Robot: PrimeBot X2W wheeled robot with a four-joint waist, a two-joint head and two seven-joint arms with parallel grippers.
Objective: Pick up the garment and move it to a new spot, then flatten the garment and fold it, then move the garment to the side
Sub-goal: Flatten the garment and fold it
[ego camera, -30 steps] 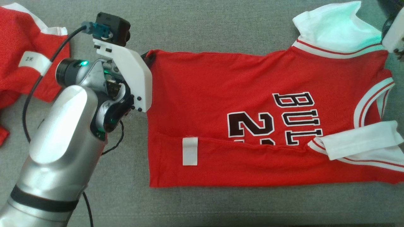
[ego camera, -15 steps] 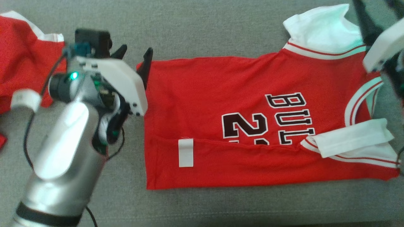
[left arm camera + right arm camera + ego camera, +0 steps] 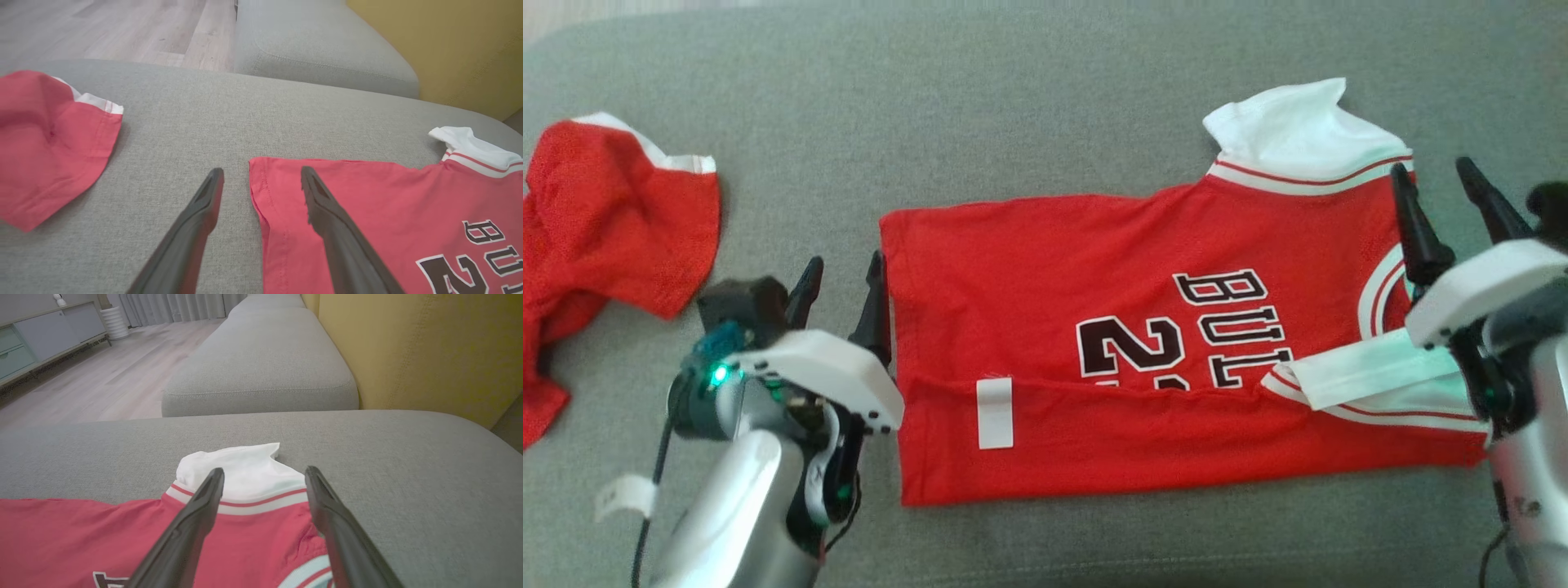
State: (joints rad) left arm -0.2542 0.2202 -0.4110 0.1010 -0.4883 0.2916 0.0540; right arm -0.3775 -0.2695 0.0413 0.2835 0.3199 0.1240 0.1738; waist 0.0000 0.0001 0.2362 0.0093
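Garment (image 3: 1143,359) lies flat mid sofa cushion (image 3: 1013,106), near long edge already folded up over the print. L hand (image 3: 844,263) at hem end, R hand (image 3: 1431,166) at collar end. Both spread, holding nothing. Prob. set at opp. ends to take far edge for next fold. Other red cloth (image 3: 613,220) well apart.

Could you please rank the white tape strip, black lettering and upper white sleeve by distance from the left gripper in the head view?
From the left gripper:
1. white tape strip, lower middle.
2. black lettering, right of centre.
3. upper white sleeve, top right.
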